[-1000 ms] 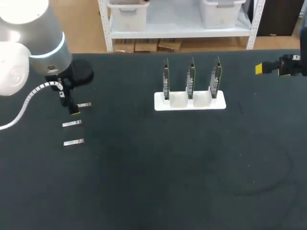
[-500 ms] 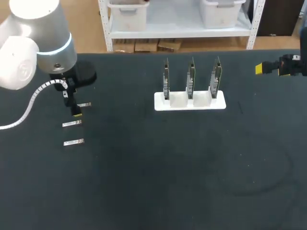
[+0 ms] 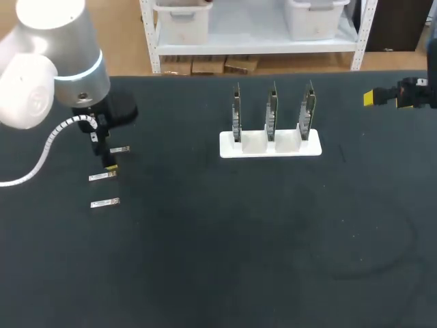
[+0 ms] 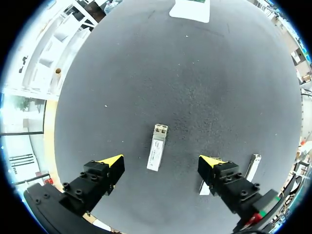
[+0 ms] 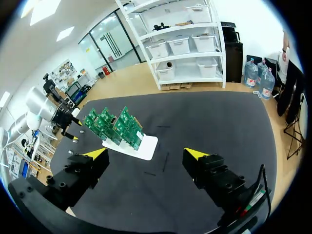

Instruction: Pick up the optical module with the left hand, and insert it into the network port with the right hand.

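Note:
Three small silver optical modules lie in a column at the table's left. The farthest one (image 3: pixel 119 149) (image 4: pixel 157 147) rests on the mat between the spread yellow tips of my left gripper (image 3: pixel 106 156) (image 4: pixel 161 160), which hangs open above it without touching. The middle module (image 3: pixel 102 176) lies by one fingertip, and the nearest module (image 3: pixel 105 203) (image 4: pixel 253 166) lies beyond that. A white holder (image 3: pixel 270 145) (image 5: pixel 140 147) carries three upright green boards (image 3: pixel 272 109) (image 5: pixel 113 125). My right gripper (image 3: pixel 382 98) (image 5: pixel 146 155) is open at the far right edge, holding nothing.
The black mat (image 3: pixel 239 246) covers the whole table. Between the modules and the white holder there is only bare mat, and the same holds for the near half of the table.
My left arm has shifted a little rightward and toward the table's front, bringing its fingers over the farthest module. The right arm has not moved.

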Robot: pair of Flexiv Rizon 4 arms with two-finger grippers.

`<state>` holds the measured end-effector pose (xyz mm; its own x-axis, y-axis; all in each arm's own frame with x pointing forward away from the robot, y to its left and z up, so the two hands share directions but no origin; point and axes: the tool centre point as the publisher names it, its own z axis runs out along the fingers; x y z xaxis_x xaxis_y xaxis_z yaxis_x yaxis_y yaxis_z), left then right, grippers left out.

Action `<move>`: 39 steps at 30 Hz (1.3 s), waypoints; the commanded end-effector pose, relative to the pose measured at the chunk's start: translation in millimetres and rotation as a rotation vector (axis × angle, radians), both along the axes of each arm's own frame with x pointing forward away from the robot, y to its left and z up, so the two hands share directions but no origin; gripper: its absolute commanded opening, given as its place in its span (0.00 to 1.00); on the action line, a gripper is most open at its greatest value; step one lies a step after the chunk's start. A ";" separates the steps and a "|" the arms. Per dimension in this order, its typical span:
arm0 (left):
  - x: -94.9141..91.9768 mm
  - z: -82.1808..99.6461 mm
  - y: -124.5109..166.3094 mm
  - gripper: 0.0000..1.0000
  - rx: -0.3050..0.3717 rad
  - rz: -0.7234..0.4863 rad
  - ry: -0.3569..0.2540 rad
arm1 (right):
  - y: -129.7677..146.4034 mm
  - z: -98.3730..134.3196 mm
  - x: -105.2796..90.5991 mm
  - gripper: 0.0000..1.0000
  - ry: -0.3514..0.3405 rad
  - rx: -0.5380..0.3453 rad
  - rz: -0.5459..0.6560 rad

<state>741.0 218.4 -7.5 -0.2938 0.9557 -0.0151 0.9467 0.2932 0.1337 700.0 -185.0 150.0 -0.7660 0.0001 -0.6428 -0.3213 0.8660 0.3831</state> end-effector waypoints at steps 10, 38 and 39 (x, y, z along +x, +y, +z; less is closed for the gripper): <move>3.7 -10.1 -2.9 1.00 0.012 0.005 0.030 | 0.0 0.0 0.0 1.00 0.000 0.000 0.000; 5.0 -13.5 -2.4 0.00 0.013 0.020 0.052 | 0.0 0.0 0.0 1.00 0.000 0.000 0.000; 5.0 -13.6 -2.4 0.00 0.013 0.021 0.050 | 0.0 0.0 0.0 1.00 0.000 0.000 0.000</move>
